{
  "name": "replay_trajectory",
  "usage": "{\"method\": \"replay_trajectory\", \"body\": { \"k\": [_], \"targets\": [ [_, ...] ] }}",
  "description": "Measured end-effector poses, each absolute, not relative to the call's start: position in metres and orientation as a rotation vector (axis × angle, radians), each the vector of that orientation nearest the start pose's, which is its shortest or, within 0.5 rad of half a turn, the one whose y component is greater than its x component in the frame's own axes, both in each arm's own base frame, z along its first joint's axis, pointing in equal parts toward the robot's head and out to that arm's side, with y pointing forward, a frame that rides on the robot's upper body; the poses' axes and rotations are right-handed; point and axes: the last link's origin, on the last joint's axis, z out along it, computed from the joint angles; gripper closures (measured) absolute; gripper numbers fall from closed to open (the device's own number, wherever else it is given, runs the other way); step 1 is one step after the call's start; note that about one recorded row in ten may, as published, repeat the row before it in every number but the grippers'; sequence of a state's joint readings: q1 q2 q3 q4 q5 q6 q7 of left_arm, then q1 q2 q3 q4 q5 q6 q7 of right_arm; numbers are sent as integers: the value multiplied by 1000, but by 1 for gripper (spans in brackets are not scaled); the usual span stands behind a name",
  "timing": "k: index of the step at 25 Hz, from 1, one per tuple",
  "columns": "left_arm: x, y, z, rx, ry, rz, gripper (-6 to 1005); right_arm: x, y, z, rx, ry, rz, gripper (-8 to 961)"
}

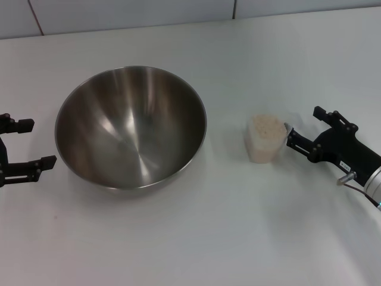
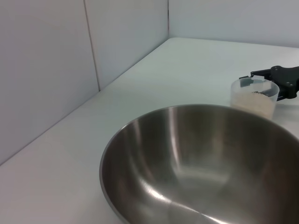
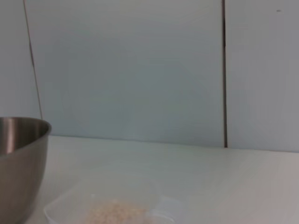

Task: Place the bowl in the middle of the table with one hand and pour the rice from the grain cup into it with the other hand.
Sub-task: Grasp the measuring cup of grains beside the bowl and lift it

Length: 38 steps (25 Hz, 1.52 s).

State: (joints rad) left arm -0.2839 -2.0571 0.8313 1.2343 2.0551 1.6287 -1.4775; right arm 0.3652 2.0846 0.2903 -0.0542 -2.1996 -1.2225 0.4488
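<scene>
The steel bowl stands upright and empty on the white table, left of centre. My left gripper is open just left of the bowl's rim, not touching it. The clear grain cup, filled with pale rice, stands upright to the right of the bowl. My right gripper is open just right of the cup, with one fingertip close to the cup's side. The left wrist view shows the bowl, the cup and the right gripper beyond. The right wrist view shows the cup and the bowl.
A pale panelled wall runs along the table's far edge. White tabletop lies in front of the bowl and cup and between them.
</scene>
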Motion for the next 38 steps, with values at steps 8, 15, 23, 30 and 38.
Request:
{"method": "replay_trajectory", "body": {
  "k": [8,15,23,30,38],
  "targets": [
    [-276,300,77,-2690,-343,-256,181,357,274,-42,-1972,635,642,112],
    [-276,300,77,-2691,-344,-256,181,355,270,-41,-1947,624,668,112],
    [-275,301,77,-2692,-341,-258,182,358,264,-35,-1894,624,699,112],
    [-275,301,77,-2692,-342,-259,182,357,265,-35,-1898,622,694,245],
    [-274,302,76,-2694,-344,-260,182,358,266,-35,-1897,622,692,722]
  ]
}}
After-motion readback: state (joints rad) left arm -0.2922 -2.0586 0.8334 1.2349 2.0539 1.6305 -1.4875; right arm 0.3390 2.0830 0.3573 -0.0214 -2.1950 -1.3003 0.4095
